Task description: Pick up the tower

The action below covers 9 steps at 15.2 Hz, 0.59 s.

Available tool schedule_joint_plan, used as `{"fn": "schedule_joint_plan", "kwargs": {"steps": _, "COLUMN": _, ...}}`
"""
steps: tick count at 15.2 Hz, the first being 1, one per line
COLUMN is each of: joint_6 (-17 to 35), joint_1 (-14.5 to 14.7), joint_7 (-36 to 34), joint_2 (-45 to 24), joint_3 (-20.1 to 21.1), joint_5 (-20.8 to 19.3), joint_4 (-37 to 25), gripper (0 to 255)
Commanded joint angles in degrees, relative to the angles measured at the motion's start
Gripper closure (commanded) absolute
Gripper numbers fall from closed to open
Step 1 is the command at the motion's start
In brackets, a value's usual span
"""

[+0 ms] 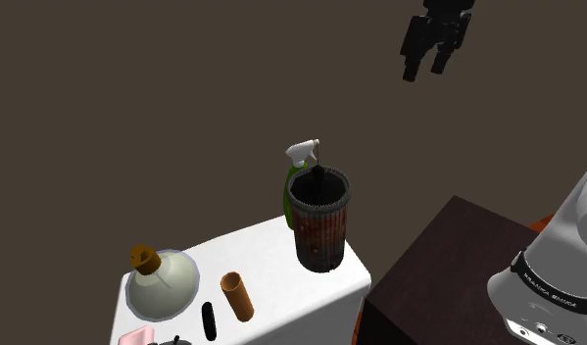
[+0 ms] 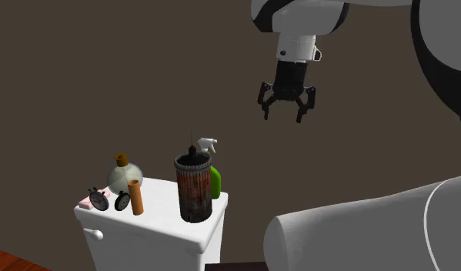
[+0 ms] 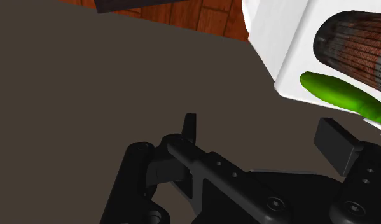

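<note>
- Tower (image 1: pixel 318 221): a reddish-brown round column with a dark crown and a thin spike on top. It stands upright near the corner of the white cabinet (image 1: pixel 281 263), the corner nearest the stand (image 1: pixel 443 270).
- The gripper (image 2: pixel 286 104) hangs high above and off to the side of the tower, well apart from it. Its fingers are spread and hold nothing.
- The step in hand is the approach. I judge the hand should first travel across until it is right over the tower, then come straight down.
- The spike calls for a centred descent, with one finger passing on each side of the body.
- The green spray bottle (image 1: pixel 290 196) stands just beside the tower, so the fingers are better placed on the two free sides.
- The column looks wide, so the fingers should be spread fully, and the grip may suit the wall under the crown.
- Count: one tower, one spray bottle, one round flask (image 1: pixel 162 284) with a cork, one orange tube (image 1: pixel 237 296), one pink thing (image 2: pixel 85 202) and two small dark round things (image 2: pixel 98 199).
</note>
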State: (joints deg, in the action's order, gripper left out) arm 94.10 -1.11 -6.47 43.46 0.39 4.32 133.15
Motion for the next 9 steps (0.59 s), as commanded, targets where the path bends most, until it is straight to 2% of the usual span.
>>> {"fn": "schedule_joint_plan", "kwargs": {"steps": 1, "joint_6": 0.0, "joint_1": 0.0, "joint_7": 0.0, "joint_2": 0.0, "joint_3": 0.0, "joint_5": 0.0, "joint_4": 0.0, "gripper": 0}}
{"fn": "schedule_joint_plan", "kwargs": {"steps": 9, "joint_6": 0.29, "joint_1": -0.21, "joint_7": -22.14, "joint_2": -4.29, "joint_3": 12.1, "joint_5": 7.94, "joint_4": -1.02, "gripper": 0}}
